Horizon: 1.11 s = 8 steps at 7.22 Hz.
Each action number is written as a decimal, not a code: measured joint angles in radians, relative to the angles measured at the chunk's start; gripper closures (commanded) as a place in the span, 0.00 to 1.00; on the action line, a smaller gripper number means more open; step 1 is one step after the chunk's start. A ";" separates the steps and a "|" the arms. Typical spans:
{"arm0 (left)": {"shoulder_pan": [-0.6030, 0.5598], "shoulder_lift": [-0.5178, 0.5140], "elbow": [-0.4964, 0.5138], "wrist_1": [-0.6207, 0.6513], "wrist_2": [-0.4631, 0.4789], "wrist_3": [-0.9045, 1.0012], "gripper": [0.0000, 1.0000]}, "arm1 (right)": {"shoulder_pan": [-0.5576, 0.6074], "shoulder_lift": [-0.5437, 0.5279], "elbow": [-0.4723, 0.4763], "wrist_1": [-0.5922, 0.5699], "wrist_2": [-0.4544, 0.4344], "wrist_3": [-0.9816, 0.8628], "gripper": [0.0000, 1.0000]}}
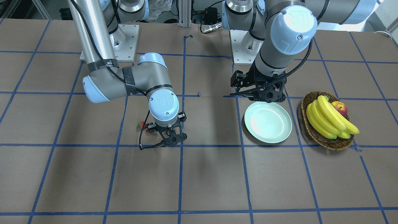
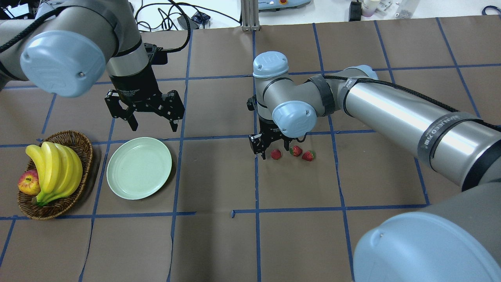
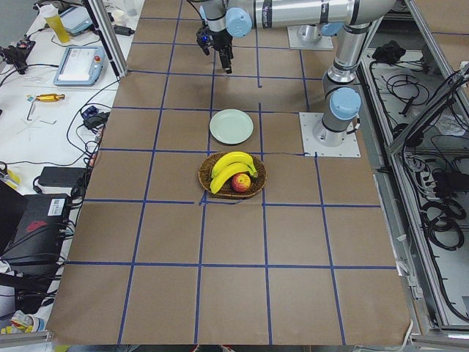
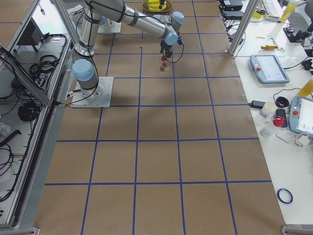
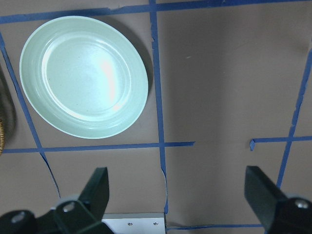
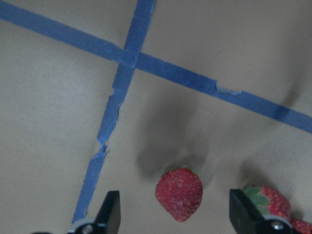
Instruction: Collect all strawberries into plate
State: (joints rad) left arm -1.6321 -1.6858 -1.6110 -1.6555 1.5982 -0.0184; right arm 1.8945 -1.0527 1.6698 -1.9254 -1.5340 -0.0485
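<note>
The right tool (image 6: pixel 176 217) sits low near the middle of the counter, its fingers spread with one strawberry (image 6: pixel 179 193) between them. A gap shows on either side, so nothing is pinched. A second strawberry (image 2: pixel 296 150) and a third strawberry (image 2: pixel 308 156) lie just beside it, in a row toward the counter's right end. The plate (image 2: pixel 139 168) rests toward the left end, bare and well apart from the fruit. A wicker basket (image 2: pixel 84 156) of bananas (image 2: pixel 54 168) and an apple (image 2: pixel 28 183) sits just beside it. The left tool (image 2: pixel 153 124) hangs raised close by the plate — fingers spread, gripping nothing.
</note>
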 measured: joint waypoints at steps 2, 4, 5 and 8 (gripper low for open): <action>0.000 -0.001 -0.001 0.008 0.002 0.000 0.00 | 0.000 0.015 0.001 -0.018 0.000 -0.019 1.00; 0.000 0.000 -0.001 0.010 0.003 0.002 0.00 | 0.000 0.013 -0.003 -0.024 -0.001 -0.025 1.00; 0.000 0.000 0.000 0.019 0.005 0.003 0.00 | 0.000 0.005 -0.010 -0.026 -0.003 -0.021 1.00; 0.003 0.004 0.000 0.043 0.010 0.010 0.00 | 0.003 -0.065 -0.078 -0.014 -0.012 -0.023 1.00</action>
State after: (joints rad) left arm -1.6289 -1.6820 -1.6107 -1.6120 1.6084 -0.0085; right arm 1.8970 -1.1181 1.5914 -1.9391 -1.5455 -0.0710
